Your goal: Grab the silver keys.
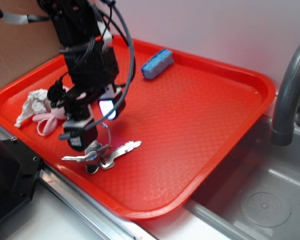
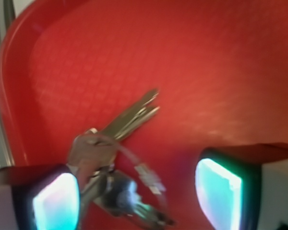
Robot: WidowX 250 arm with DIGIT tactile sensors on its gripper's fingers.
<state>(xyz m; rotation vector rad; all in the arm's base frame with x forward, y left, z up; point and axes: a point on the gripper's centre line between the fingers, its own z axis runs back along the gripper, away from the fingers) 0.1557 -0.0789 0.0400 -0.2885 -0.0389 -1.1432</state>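
White cloth and pink toy: a crumpled white rag [image 1: 34, 102] with a pale pink soft toy [image 1: 47, 121] just beside it, at the left end of the tray, partly behind the arm. Not part of this step.

Gripper: black WidowX gripper [image 1: 87, 145] low over the tray's front-left area. In the wrist view its two glowing cyan-lit pads [image 2: 55, 203] stand apart, with open space between them.

Silver keys: bunch of shiny silver metal keys on a thin wire ring [image 2: 113, 165], lying flat on the tray. The heads and ring sit between the pads, crowded toward the left one; the blades [image 1: 125, 147] fan out to the right, past the fingers.

Tray: red plastic tray with a textured floor [image 1: 200, 120], next to a sink.

Blue block: small blue sponge-like block [image 1: 157, 63] at the far rim, well apart from the work.

Step in hand (judgement): final descent and close on the keys.

How to do it well (judgement): shift slightly so the bunched heads are centred, go down until the pads nearly meet the tray floor, then close on the thick cluster, not the thin blades, which would slip.

Risk: flat keys may slide on the tray or pivot on the ring during lift.
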